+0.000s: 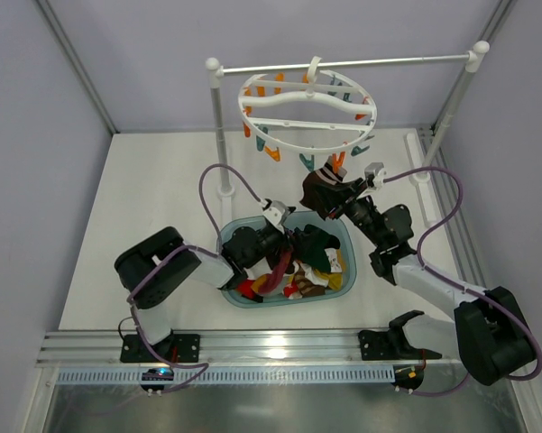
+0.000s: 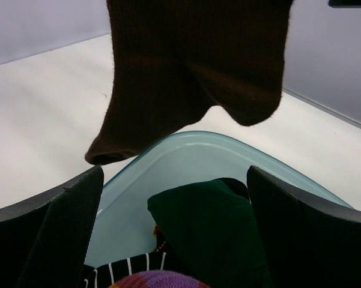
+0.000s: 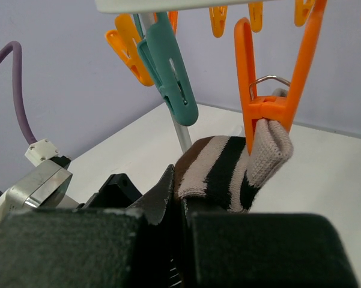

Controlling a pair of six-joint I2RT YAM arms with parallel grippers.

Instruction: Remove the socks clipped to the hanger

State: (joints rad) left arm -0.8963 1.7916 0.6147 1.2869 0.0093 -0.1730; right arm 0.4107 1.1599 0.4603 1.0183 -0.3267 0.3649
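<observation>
**Hanger.** The hanger (image 1: pixel 307 115) is a white plastic ring with crossbars. It is hooked on the rail of a white two-post stand (image 1: pixel 218 135). Orange and teal pegs hang round its rim.

**Clipped sock.** One sock (image 1: pixel 322 189) hangs from the near rim, above the far end of the basket (image 1: pixel 252 304).
- From overhead it reads as a dark brown lump with pale stripes near the top.
- The right wrist view shows a ribbed knit banded brown, beige and black (image 3: pixel 219 171).
- In that view its grey end is pinched in a glossy orange clip (image 3: pixel 270 96) with a wire spring.
- A smooth teal clip (image 3: pixel 171 78) beside it hangs empty.
- The left wrist view shows the sock from below (image 2: pixel 192 66) as soft, dark and finely ribbed, drooping over the basket rim.

**Claws.**
- The right gripper (image 3: pixel 181 195) has its black fingers pressed together on a fold of the sock, just below the orange clip.
- The left gripper (image 2: pixel 174 180) stands wide apart with nothing between its fingers, low over the basket.

**Container.** The basket is a rounded tub of translucent pale teal plastic (image 2: pixel 228 150).
- Inside lie a dark green sock (image 2: pixel 210 222), a black sock with thin white stripes (image 2: pixel 126 267) and a purple-pink striped knit (image 2: pixel 156 279).
- The overhead view adds red, orange and yellow fabric heaped at the near end.
</observation>
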